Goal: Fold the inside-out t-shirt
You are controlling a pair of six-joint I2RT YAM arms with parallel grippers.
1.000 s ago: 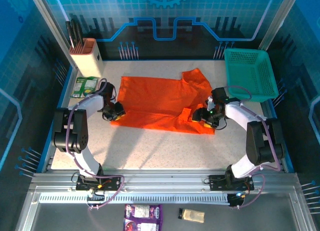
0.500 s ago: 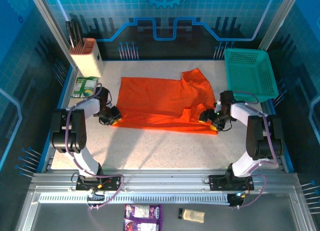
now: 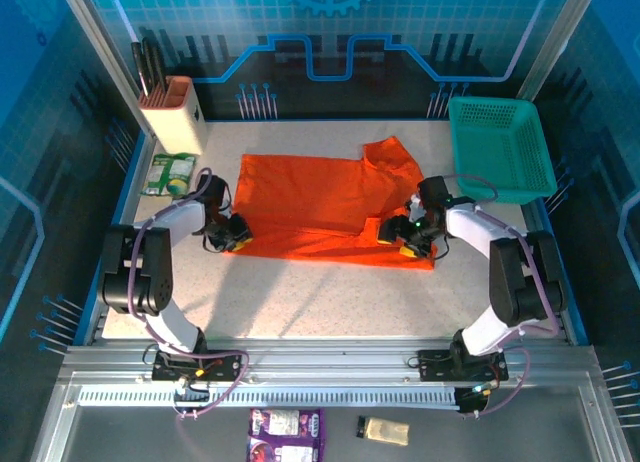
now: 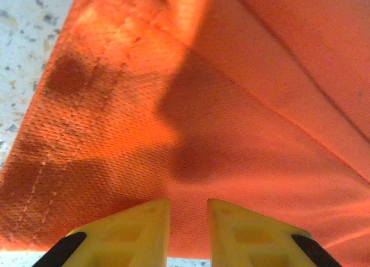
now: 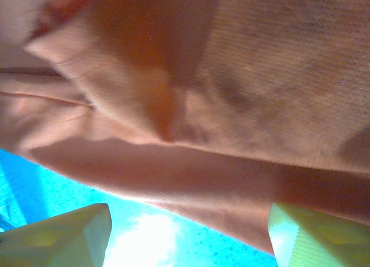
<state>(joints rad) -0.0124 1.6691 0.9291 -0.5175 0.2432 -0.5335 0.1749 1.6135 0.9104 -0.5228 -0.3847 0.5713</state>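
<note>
Orange t-shirt [image 3: 310,204] is lying spread flat mid-frame on the table [image 3: 330,297], w/ one sleeve pointing up-right toward the green basket [image 3: 500,147]. L gripper [image 3: 237,239] is sitting at the shirt's lower-left corner, fingers nearly together w/ a slim gap; can't tell if cloth's pinched. R gripper [image 3: 405,237] is sitting at the lower-right hem, fingers spread wide apart.

T-shirt [image 3: 310,202] spread mid-table, between my two arms.
It lies flat on the table [image 3: 320,302]. My left gripper [image 3: 238,238] sits at its front-left corner and my right gripper [image 3: 398,234] at its front-right edge. A basket [image 3: 500,147] sits in the far right corner, behind and right of the t-shirt. A knife block [image 3: 172,107] stands far left, with a packet [image 3: 168,172] just before it, left of the t-shirt.
</note>
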